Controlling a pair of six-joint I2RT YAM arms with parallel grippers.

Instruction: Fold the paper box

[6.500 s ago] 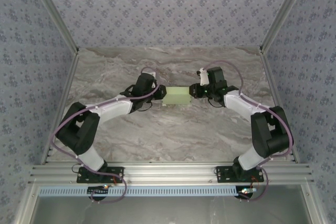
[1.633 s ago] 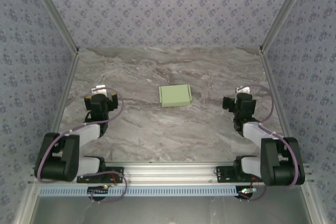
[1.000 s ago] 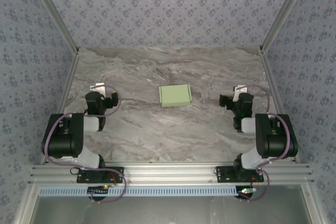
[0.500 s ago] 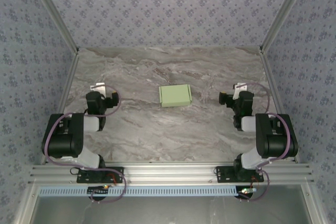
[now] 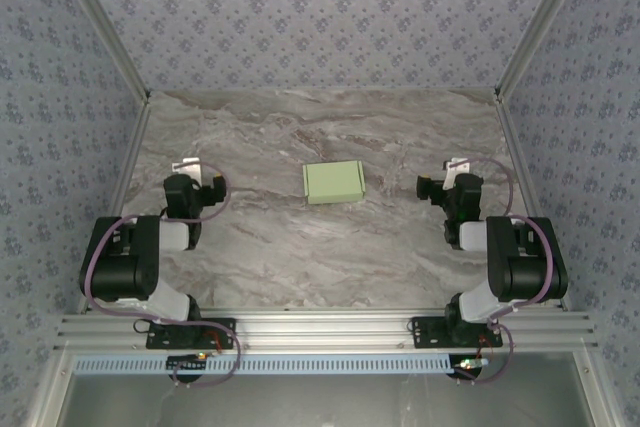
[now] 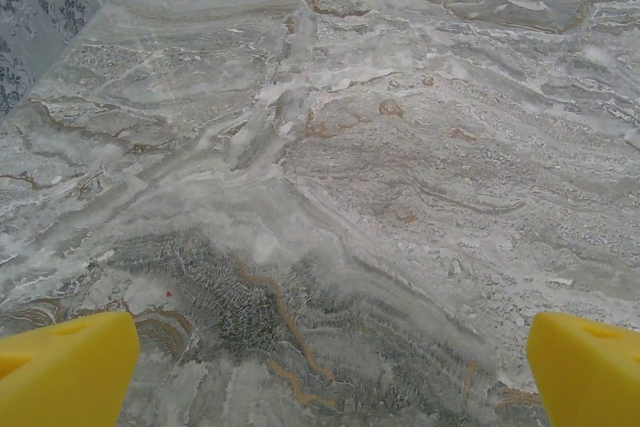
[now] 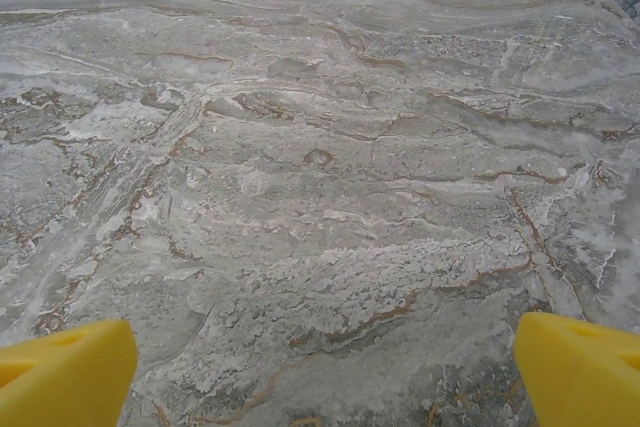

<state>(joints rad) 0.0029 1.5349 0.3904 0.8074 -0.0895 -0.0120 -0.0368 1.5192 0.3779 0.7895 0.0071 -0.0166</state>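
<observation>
— Green card, pale and thin, formed a small rectangular paper box [image 5: 334, 182] lying flat near the middle of the grey marble-patterned tabletop [image 5: 300, 257], with nothing touching it.
— And the grippers?
— The left gripper [image 6: 320, 372] sat well to the box's left and the right gripper [image 7: 320, 372] well to its right, both low by the table's side edges. Each wrist camera cut the yellow fingertips [image 6: 65, 367] off at the bottom corners. They stood wide apart over bare marble, holding nothing.
— Anything unclear?
— Seams and tabs on the box were too small to make out from above.
</observation>
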